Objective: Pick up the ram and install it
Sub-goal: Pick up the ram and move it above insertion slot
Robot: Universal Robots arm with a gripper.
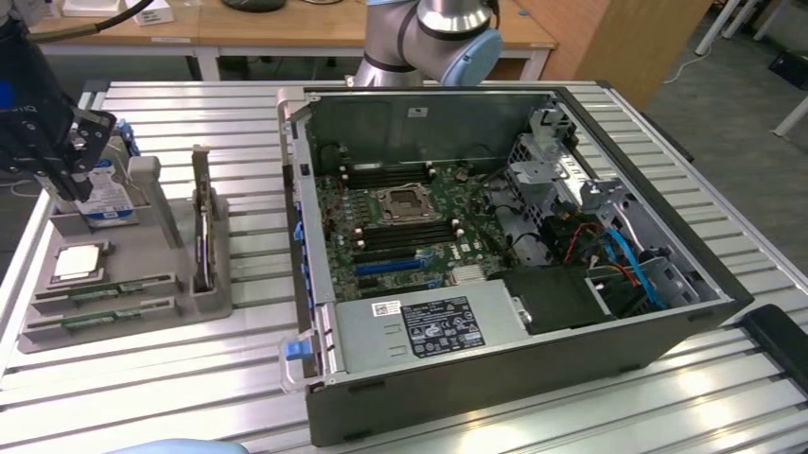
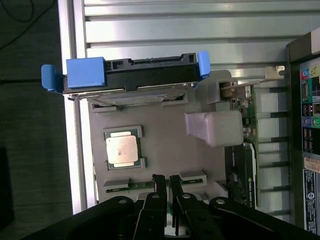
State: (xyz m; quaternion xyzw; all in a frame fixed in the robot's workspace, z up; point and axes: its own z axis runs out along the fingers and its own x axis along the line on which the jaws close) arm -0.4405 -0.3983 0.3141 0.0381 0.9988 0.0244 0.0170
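You're at the pick-up step: the ram [image 1: 101,292] sits in its tray [image 1: 208,301] slot, at 9 o'clock of the computer case [image 1: 531,374] in the exterior view, not lifted. The gripper [image 2: 166,180] hovers over it, fingers pressed together, empty. I'd say a grab calls for spreading them, squared to the stick

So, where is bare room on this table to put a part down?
Bare slats of the silver aluminium table lie at the exterior view's lower left, before the grey plastic parts tray, and beyond its far end. Between tray and open black computer case the strip is narrow; the tray is crowded.
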